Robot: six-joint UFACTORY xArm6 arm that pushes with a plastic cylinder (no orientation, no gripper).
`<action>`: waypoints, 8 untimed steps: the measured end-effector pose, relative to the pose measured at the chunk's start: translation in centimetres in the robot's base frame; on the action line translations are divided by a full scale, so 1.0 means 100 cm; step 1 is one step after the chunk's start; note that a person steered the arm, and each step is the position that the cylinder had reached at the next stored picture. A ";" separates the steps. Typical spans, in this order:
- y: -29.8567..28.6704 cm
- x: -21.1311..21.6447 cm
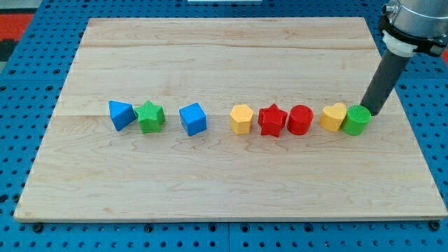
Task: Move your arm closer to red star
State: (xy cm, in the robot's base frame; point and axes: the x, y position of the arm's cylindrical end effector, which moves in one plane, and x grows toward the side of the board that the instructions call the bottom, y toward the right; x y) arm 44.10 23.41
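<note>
The red star (271,120) lies in a row of blocks across the middle of the wooden board (210,56), between a yellow hexagon-like block (241,119) on its left and a red cylinder (299,120) on its right. My tip (369,112) is at the row's right end, just behind and touching or nearly touching the green cylinder (357,120). The tip is well to the right of the red star, with the red cylinder, a yellow heart-like block (334,117) and the green cylinder between them.
Farther left in the row lie a blue cube (193,119), a green star (150,117) and a blue triangular block (121,115). The board sits on a blue pegboard table (28,84). The arm's body (413,21) is at the view's top right.
</note>
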 end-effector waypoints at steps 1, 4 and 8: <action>0.000 0.006; 0.002 0.070; -0.158 0.058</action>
